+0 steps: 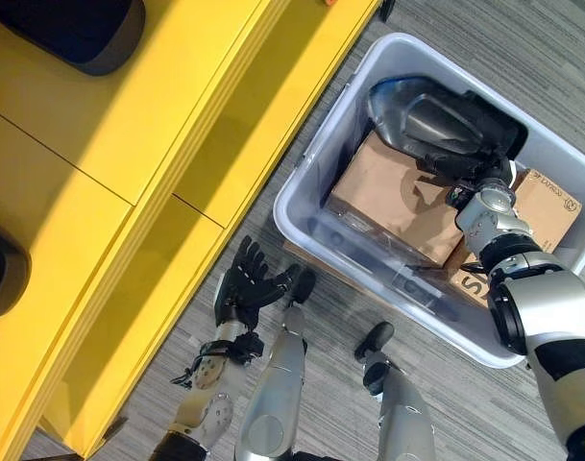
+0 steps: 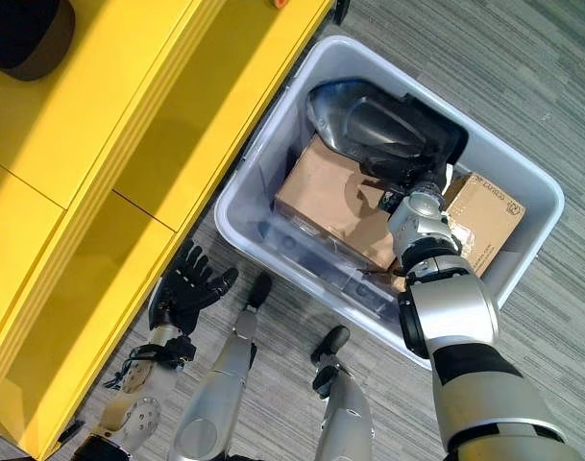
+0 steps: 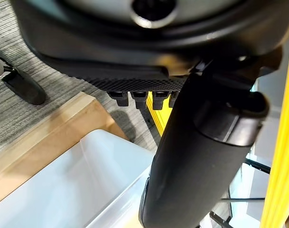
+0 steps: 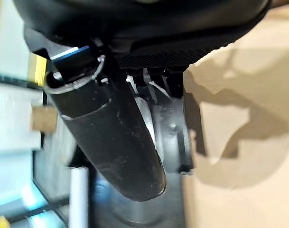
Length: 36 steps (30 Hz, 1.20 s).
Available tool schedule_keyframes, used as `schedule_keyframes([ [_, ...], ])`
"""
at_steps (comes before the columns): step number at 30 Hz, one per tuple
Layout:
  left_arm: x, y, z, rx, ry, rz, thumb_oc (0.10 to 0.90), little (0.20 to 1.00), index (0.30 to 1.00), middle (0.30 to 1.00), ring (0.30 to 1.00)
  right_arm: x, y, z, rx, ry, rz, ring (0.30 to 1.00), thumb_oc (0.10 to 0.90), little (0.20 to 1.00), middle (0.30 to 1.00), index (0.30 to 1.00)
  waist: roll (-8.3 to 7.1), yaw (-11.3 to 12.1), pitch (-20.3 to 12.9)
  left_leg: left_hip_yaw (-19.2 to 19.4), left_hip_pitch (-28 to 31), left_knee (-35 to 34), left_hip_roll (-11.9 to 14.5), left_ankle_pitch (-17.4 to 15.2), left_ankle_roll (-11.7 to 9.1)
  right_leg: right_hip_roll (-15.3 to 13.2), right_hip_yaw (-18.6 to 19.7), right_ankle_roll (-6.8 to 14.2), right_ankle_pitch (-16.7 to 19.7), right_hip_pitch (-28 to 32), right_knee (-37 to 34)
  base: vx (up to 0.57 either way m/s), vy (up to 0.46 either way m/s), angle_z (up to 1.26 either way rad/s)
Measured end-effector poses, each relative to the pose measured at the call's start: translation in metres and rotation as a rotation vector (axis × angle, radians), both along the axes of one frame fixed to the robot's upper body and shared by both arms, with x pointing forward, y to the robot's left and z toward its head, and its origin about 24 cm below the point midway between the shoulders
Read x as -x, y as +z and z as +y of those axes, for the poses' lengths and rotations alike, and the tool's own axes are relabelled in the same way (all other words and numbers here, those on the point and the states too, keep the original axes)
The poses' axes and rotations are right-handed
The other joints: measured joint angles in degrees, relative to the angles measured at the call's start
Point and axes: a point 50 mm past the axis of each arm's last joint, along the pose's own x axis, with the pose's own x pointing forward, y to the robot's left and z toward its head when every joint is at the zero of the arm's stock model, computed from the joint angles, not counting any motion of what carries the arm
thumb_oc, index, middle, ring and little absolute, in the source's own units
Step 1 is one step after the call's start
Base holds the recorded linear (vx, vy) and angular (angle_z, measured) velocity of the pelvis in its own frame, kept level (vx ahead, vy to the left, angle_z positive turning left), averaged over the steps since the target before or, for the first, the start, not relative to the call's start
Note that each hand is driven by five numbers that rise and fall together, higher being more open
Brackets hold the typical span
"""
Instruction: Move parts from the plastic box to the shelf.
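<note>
You can't read the right hand (image 1: pixel 465 178): its fingers are hidden against the dark part (image 1: pixel 436 120). The far shelf (image 1: pixel 100 173) items are cut off.

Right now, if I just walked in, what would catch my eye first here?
Probably the bright yellow shelf along the left, beside a grey plastic box on the carpet. In the box a glossy black part lies on brown cardboard boxes, with the right robot hand at it. The left robot hand hangs open by the shelf.

Bright daylight floods the yellow shelf (image 1: pixel 129 144); hard shadows fall across the cardboard box (image 4: pixel 239 118). Both wrist views blur up close.
</note>
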Motion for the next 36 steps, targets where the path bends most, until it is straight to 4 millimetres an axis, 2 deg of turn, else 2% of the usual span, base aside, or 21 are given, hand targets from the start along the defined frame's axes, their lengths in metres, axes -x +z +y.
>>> schedule_keyframes([
  [3,-0.003,-0.002,-0.003,-0.009,0.002,0.019,0.900,1.000,1.000,1.000,1.000,0.000,-0.008,0.015,-0.209,-0.055,-0.041,1.000,0.900,1.000,1.000,1.000,0.07,-0.1,0.0,0.0,1.1,0.0,0.1,-0.3,-0.2,0.3,-0.1,0.0,0.0,1.6,-1.0,0.00,0.000,0.00],
  [9,-0.005,-0.001,-0.012,-0.016,-0.025,0.032,0.900,1.000,1.000,1.000,1.000,0.000,-0.016,0.033,-0.375,-0.107,-0.090,1.000,0.900,1.000,1.000,1.000,0.41,-0.5,0.0,0.3,2.1,0.0,0.3,-0.4,-0.2,0.6,0.0,-0.1,0.2,2.5,-1.3,0.00,0.006,-0.01],
  [13,-0.005,-0.003,-0.011,-0.018,-0.019,0.041,0.900,1.000,1.000,1.000,1.000,0.002,-0.028,0.049,-0.407,-0.108,-0.077,1.000,0.900,1.000,1.000,1.000,0.46,-0.8,-0.1,0.4,3.0,0.0,0.3,-1.4,-0.7,0.6,0.1,-0.1,0.2,3.5,-1.5,0.00,0.011,-0.01],
  [14,-0.004,-0.006,-0.009,-0.020,0.010,0.062,0.900,1.000,1.000,1.000,1.000,0.003,-0.030,0.066,-0.426,-0.090,-0.103,1.000,0.900,1.000,1.000,1.000,0.47,-1.7,-0.1,0.7,3.0,0.2,0.3,-1.6,-0.4,0.5,0.4,-0.1,0.3,3.5,-1.6,-0.01,0.032,-0.08],
  [24,-0.006,-0.010,-0.003,0.009,0.072,0.101,0.900,1.000,1.000,1.000,1.000,0.010,-0.038,0.108,-0.400,0.016,-0.131,1.000,0.900,1.000,1.000,1.000,0.46,-2.4,-0.1,1.6,3.2,1.2,1.2,-1.8,-0.2,1.5,1.3,-0.4,0.4,3.5,-1.8,-0.01,0.021,-0.07],
  [29,-0.005,-0.011,-0.002,0.019,0.101,0.114,0.900,1.000,1.000,1.000,1.000,0.024,-0.053,0.140,-0.457,0.106,-0.133,1.000,0.900,1.000,1.000,1.000,0.41,-3.1,-0.1,2.3,3.6,1.3,1.6,-2.0,-0.4,1.8,2.0,-0.5,0.5,3.6,-1.7,0.00,0.016,-0.07],
  [30,-0.004,-0.013,0.000,0.024,0.127,0.126,0.900,1.000,1.000,1.000,1.000,0.034,-0.061,0.156,-0.480,0.156,-0.131,1.000,0.900,1.000,1.000,1.000,0.41,-3.2,-0.1,2.8,4.0,1.3,1.7,-2.1,-0.4,1.8,2.5,-0.5,0.5,3.6,-1.6,-0.01,0.016,-0.12],
  [33,-0.004,-0.012,0.004,0.045,0.165,0.127,0.900,1.000,1.000,1.000,1.000,0.050,-0.070,0.177,-0.505,0.235,-0.124,1.000,0.900,1.000,1.000,1.000,0.35,-3.2,-0.1,2.8,3.9,1.5,1.8,-2.2,-0.5,2.0,2.6,-0.6,0.6,3.6,-1.6,0.00,0.005,-0.03],
  [34,-0.003,-0.013,0.007,0.046,0.190,0.135,0.900,1.000,1.000,1.000,1.000,0.059,-0.077,0.196,-0.503,0.306,-0.090,1.000,0.900,1.000,1.000,1.000,0.33,-3.3,-0.1,2.8,3.9,1.7,2.0,-2.4,-0.5,2.1,2.7,-0.6,0.5,3.6,-1.6,0.00,0.000,0.00],
  [36,-0.002,-0.013,0.008,0.042,0.203,0.140,0.900,1.000,1.000,1.000,1.000,0.068,-0.083,0.208,-0.482,0.366,-0.064,1.000,0.900,1.000,1.000,1.000,0.23,-3.1,-0.1,2.8,3.9,1.7,2.0,-2.6,-0.5,2.2,2.6,-0.6,0.5,3.6,-1.5,0.00,0.000,0.00],
])
